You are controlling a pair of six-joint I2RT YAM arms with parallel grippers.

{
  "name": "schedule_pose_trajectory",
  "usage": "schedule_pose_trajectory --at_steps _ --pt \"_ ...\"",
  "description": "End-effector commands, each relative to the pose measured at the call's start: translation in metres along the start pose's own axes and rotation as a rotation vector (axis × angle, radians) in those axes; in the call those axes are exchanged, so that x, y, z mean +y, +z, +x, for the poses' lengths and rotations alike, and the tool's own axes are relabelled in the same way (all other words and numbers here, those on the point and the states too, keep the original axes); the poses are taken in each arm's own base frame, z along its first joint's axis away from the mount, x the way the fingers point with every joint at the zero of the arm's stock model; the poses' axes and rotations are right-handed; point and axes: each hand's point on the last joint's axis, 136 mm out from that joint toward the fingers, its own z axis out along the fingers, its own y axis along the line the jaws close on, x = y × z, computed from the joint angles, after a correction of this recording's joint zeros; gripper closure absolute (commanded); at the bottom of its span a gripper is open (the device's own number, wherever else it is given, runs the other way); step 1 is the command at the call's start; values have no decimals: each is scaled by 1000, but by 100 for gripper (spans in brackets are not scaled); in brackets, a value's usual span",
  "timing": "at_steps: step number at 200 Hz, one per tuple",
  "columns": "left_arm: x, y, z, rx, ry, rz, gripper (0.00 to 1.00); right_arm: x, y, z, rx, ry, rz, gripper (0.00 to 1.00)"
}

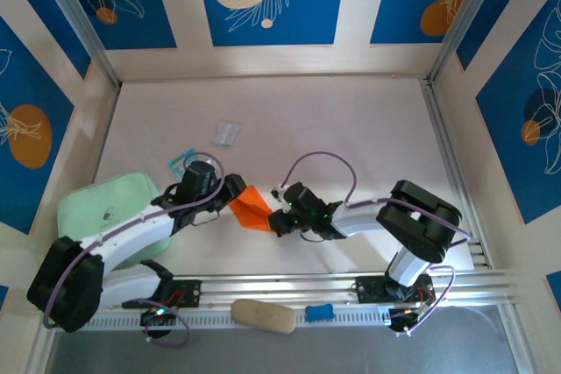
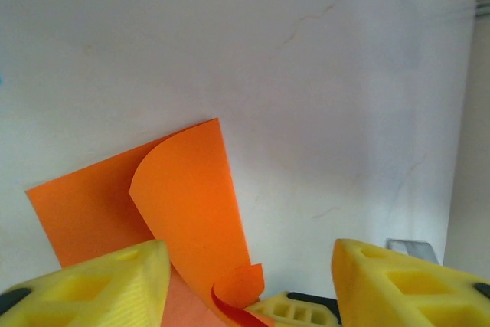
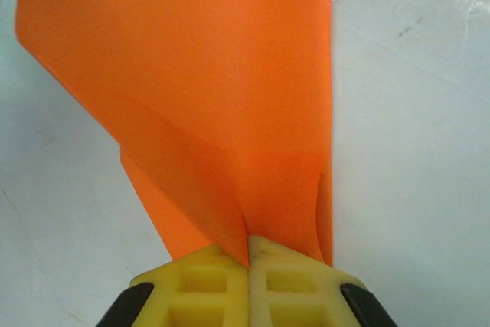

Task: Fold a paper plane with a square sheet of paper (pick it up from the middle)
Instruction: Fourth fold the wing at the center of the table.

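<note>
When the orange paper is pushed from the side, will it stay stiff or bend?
Probably floppy: the square sheet of paper already curls over itself in the left wrist view. It is likely very light, since the right gripper holds it by one small pinched part. A push would probably buckle it, not slide it.

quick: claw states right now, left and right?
Left claw: open, nothing gripped.
Right claw: closed on the orange paper.

Both arms bent, reaching inward, tips close together. Left gripper: jaws apart. Right gripper: jaws pressed together, pinching the square sheet of paper.
</note>
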Motion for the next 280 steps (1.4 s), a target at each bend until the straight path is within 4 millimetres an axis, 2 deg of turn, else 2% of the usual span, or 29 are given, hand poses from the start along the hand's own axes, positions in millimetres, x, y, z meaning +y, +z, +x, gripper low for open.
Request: schedule_pose_trajectory --at_steps 1,30,57,102,151,190,242,280 --pt "12 -4 1 -13 -9 -21 54 -1 1 13 63 103 -35 94" --pt "6 -1 10 20 -11 51 81 -3 1 13 96 207 -63 94" --pt "-1 4 23 64 2 139 93 -6 0 14 89 255 -61 94" --pt "-20 19 47 172 40 251 98 -8 3 15 95 293 -63 94" --pt "-32 43 58 229 52 283 97 -11 1 17 100 327 -60 92" --pt "-23 62 59 223 19 249 98 -6 -1 13 104 326 -82 88" --pt "-12 66 59 221 16 195 99 -2 -7 2 98 330 -116 83" --pt "-7 69 60 228 28 164 99 2 -7 1 118 341 -149 85"
